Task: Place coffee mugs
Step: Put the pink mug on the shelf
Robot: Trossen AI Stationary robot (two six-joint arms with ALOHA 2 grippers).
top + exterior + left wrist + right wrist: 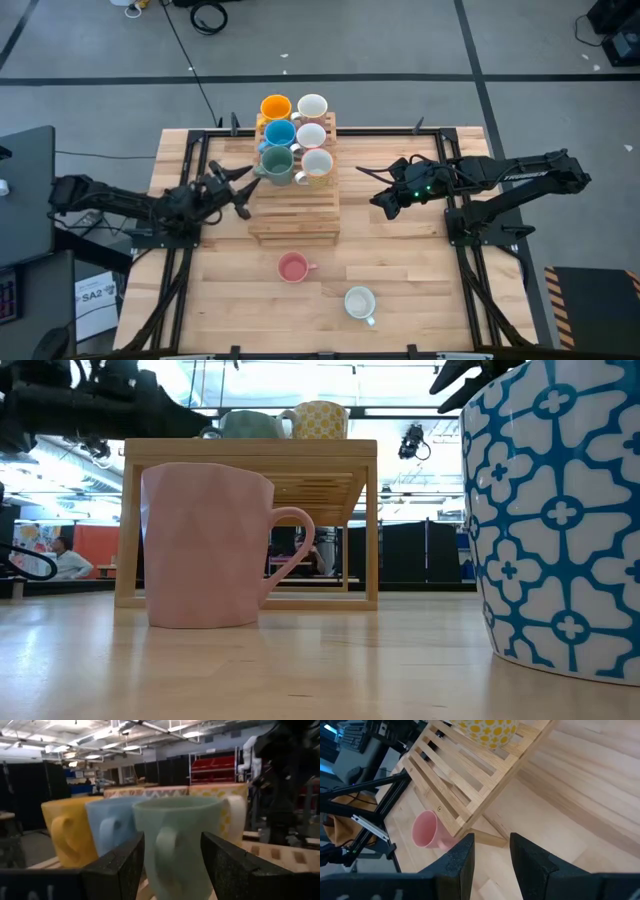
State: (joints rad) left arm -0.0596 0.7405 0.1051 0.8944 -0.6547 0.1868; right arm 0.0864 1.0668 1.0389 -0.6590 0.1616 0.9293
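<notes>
Six coffee mugs stand upright in two rows on the far part of a slatted wooden rack: orange, blue and green on the left, a white one, a patterned one and a yellow-dotted one on the right. A pink mug and a blue-patterned white mug stand on the table nearer the front. My left gripper is open just left of the green mug, its fingers on either side of the handle side without touching it. My right gripper hangs open above the table, right of the rack.
The rack's near half is bare slats. Bare table lies between the rack and the pink mug, and around the blue-patterned mug. Black frame rails run along both table sides.
</notes>
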